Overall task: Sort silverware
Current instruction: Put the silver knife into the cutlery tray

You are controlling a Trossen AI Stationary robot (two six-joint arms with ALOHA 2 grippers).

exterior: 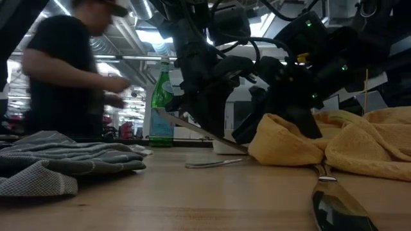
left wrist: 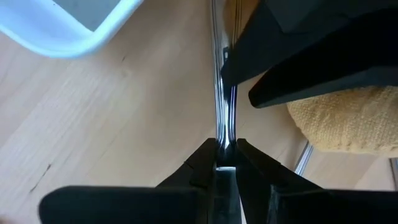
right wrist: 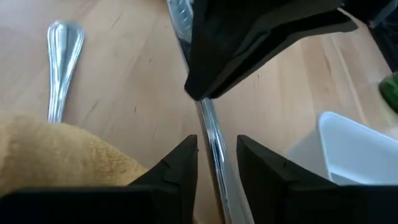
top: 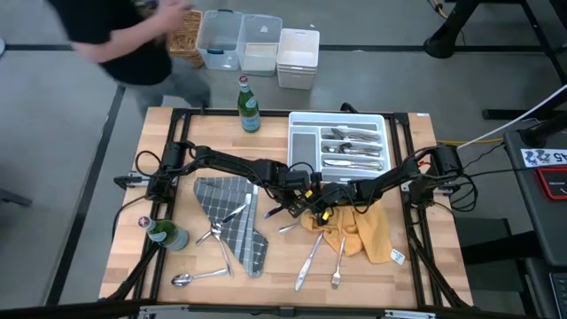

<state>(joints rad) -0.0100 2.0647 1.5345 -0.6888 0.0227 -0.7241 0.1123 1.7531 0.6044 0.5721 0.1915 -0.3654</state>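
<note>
One slim shiny silver utensil [left wrist: 222,93] hangs mid-surface, tilted in the low view, pinched by the left claw [left wrist: 226,152]; the right claw [right wrist: 216,155] straddles it, open.

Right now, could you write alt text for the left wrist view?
The left gripper is shut on a slim silver utensil above the wooden table. Another dark gripper reaches over it, with a yellow cloth and a white tray corner nearby.
</note>
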